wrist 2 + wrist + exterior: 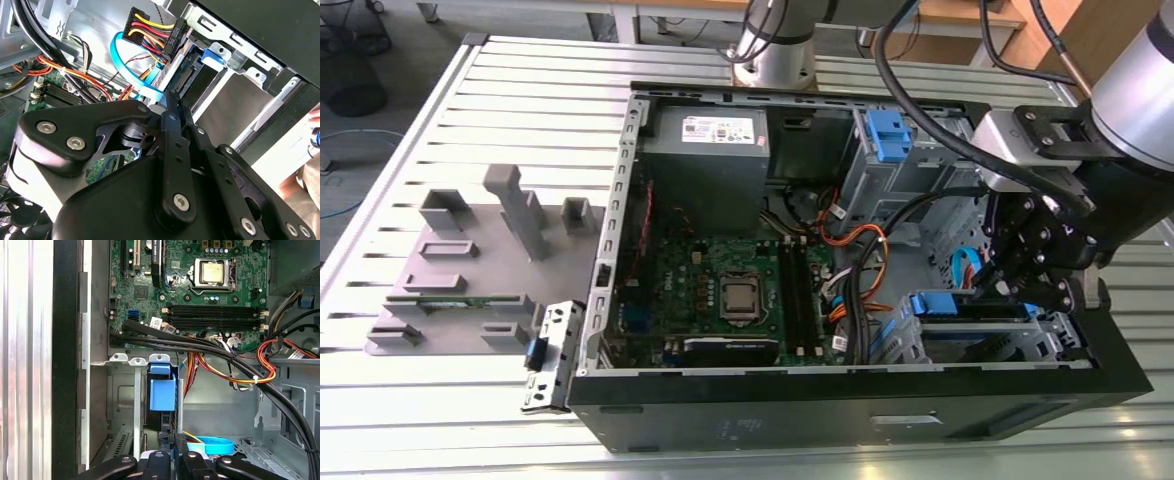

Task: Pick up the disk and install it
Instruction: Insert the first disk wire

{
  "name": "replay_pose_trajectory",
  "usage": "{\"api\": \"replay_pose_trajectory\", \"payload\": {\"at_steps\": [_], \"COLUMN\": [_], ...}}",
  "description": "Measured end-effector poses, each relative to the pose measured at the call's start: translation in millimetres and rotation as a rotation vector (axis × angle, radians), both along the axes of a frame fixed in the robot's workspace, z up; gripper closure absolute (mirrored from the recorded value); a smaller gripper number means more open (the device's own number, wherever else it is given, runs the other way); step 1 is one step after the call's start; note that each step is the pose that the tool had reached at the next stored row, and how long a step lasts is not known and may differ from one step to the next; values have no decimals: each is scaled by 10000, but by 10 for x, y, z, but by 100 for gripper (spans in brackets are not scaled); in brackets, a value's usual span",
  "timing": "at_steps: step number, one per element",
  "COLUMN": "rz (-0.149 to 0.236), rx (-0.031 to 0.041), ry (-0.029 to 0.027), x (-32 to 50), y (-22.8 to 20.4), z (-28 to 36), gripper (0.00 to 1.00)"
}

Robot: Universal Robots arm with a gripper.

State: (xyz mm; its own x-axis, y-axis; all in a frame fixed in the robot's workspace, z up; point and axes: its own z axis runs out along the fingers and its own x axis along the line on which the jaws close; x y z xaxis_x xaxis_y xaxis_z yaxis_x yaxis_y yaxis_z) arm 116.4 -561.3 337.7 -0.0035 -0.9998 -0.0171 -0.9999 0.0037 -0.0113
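The disk [947, 303] lies in the drive bay at the front corner of the open computer case [854, 400], on the exterior view's right. Its blue side rail [162, 390] shows in the first wrist view. In the second wrist view its connector edge [187, 75] sits beside the blue data cable [120, 60] and the power plug [155, 30]. My gripper [1027, 295] reaches down into that bay. Its fingers are shut together, with the tips [170, 102] against the disk's end. The gripper [170, 442] stands just behind the rail.
A grey power-supply box [707, 140] sits at the case's far end. The motherboard [734, 290] fills the middle, and cable bundles [854, 260] run beside the bay. A second blue-tabbed cage [887, 135] is farther back. A grey fixture [467, 260] stands on the slatted table.
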Motion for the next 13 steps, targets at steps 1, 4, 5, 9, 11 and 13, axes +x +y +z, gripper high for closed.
{"api": "replay_pose_trajectory", "payload": {"at_steps": [1,4,5,9,11,13], "rz": [1,2,3,4,4,6], "rx": [-2,-4,-4,-3,0,-4], "ry": [0,-1,-1,-1,-1,-1], "x": [0,-4,-5,-6,-6,-7], "y": [0,0,0,0,0,0], "z": [0,-11,-14,-19,-27,-38], "gripper": [84,84,84,84,84,84]}}
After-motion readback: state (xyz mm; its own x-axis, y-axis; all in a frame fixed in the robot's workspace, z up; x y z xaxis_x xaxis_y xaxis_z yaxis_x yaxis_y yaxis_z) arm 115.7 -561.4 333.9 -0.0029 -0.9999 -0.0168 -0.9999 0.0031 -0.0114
